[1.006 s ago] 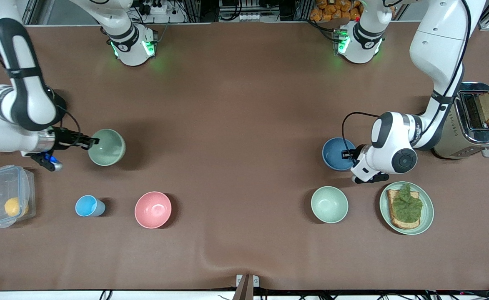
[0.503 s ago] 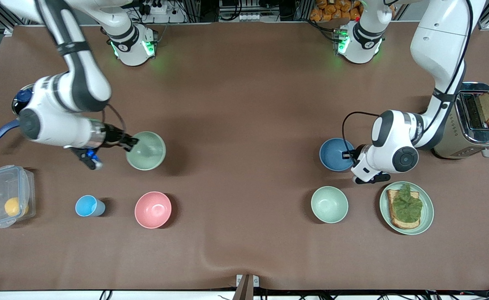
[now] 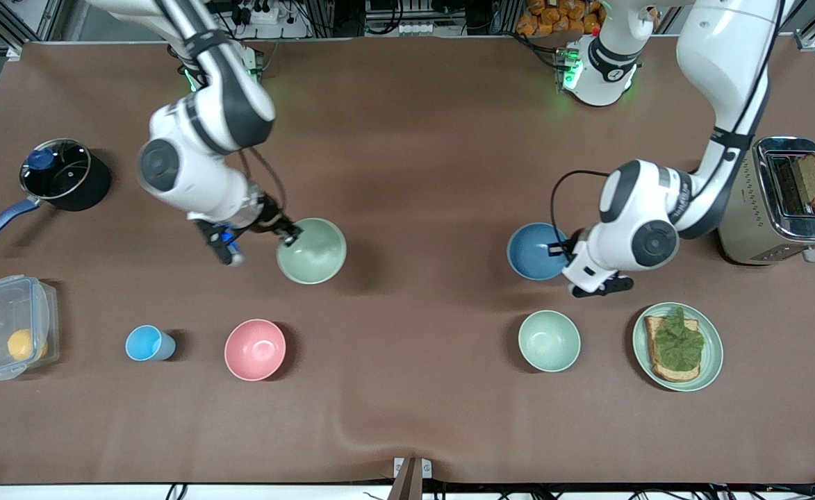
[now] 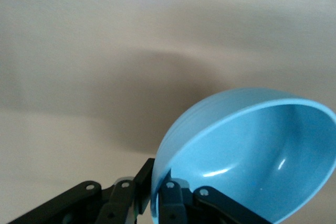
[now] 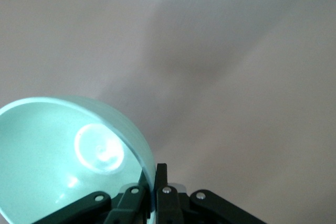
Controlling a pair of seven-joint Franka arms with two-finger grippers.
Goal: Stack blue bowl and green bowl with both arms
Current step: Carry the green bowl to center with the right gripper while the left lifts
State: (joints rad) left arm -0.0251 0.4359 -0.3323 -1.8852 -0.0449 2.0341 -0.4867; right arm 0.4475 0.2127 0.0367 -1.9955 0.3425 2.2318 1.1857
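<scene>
My right gripper (image 3: 287, 235) is shut on the rim of the green bowl (image 3: 312, 251) and holds it above the table's middle, toward the right arm's end. The right wrist view shows that bowl (image 5: 68, 156) with its rim pinched between my fingers (image 5: 153, 195). My left gripper (image 3: 565, 251) is shut on the rim of the blue bowl (image 3: 533, 251) and holds it above the table toward the left arm's end. The left wrist view shows the blue bowl (image 4: 247, 156) tilted, its rim between my fingers (image 4: 157, 198).
A second pale green bowl (image 3: 549, 340), a green plate with toast (image 3: 677, 346) and a toaster (image 3: 781, 200) sit toward the left arm's end. A pink bowl (image 3: 255, 349), a light-blue cup (image 3: 146, 343), a plastic box (image 3: 10, 326) and a pot (image 3: 63, 173) sit toward the right arm's end.
My right arm has carried the green bowl a long way toward the table's middle, uncovering the pot. My left arm has moved the blue bowl a little toward the middle.
</scene>
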